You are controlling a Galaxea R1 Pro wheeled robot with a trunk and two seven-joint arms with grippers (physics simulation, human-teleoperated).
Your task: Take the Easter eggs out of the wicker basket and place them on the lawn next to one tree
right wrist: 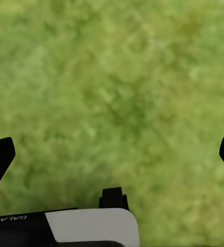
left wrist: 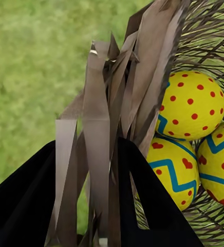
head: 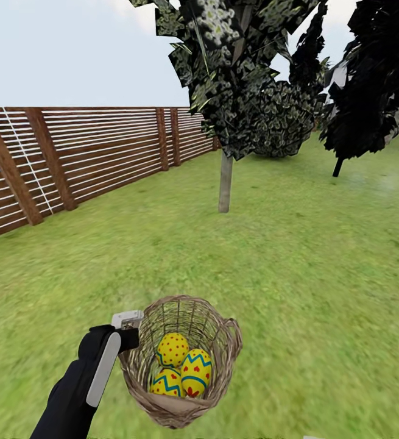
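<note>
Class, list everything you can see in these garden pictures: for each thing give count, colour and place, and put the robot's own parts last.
Easter eggs: three, yellow with blue zigzags and red marks, inside the basket.
Wicker basket: one, brown, held above the grass near the robot, left side of its rim gripped.
Lawn: one, mottled green, all around.
Tree: one, grey-beige trunk with dark speckled leaves, straight ahead beyond the basket.
Second tree: one, very dark, far right.
Bush: one, dark green, behind the nearer tree.
Fence: one, brown slats, along the left.
Left gripper: one, black and white, shut on the basket rim.
Right gripper: one, black, open over bare grass.
</note>
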